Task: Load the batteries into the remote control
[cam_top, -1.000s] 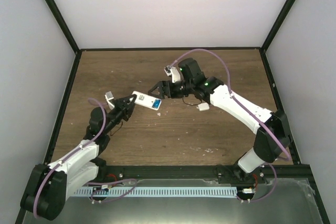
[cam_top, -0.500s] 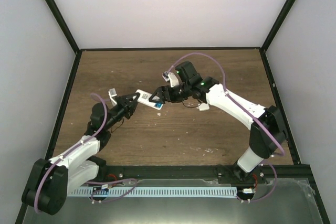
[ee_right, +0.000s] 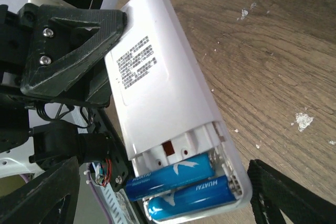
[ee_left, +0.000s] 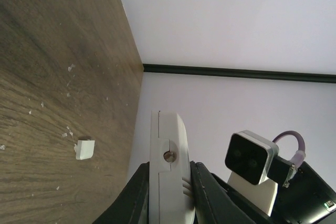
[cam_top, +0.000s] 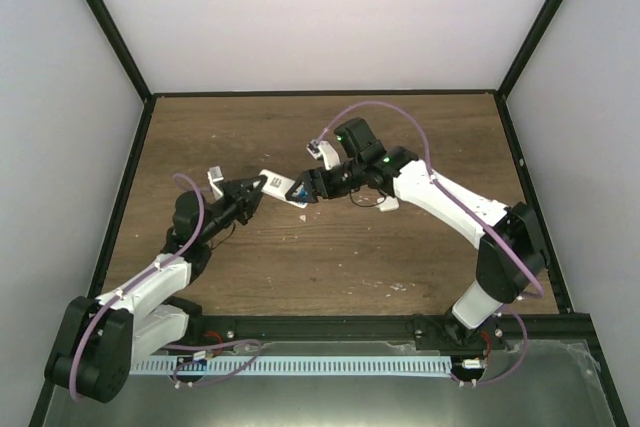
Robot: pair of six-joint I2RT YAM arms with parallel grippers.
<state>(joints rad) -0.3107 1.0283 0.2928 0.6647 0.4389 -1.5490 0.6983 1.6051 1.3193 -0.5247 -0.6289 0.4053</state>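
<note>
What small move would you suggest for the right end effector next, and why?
Probably keep the open right end effector at the remote control and press the raised battery in. One battery already lies flat, but the other's end still sticks up over the edge of the open compartment of the remote control, which the left end effector grips.

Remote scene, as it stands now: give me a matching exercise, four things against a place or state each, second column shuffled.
1 batteries
2 remote
3 small white piece
4 right gripper

A lying on the table
B open, straddling the remote's end
C clamped in the left gripper
D in the remote's open back, one still sticking up at one end

Pairs: 1-D, 2-C, 3-A, 4-B
</note>
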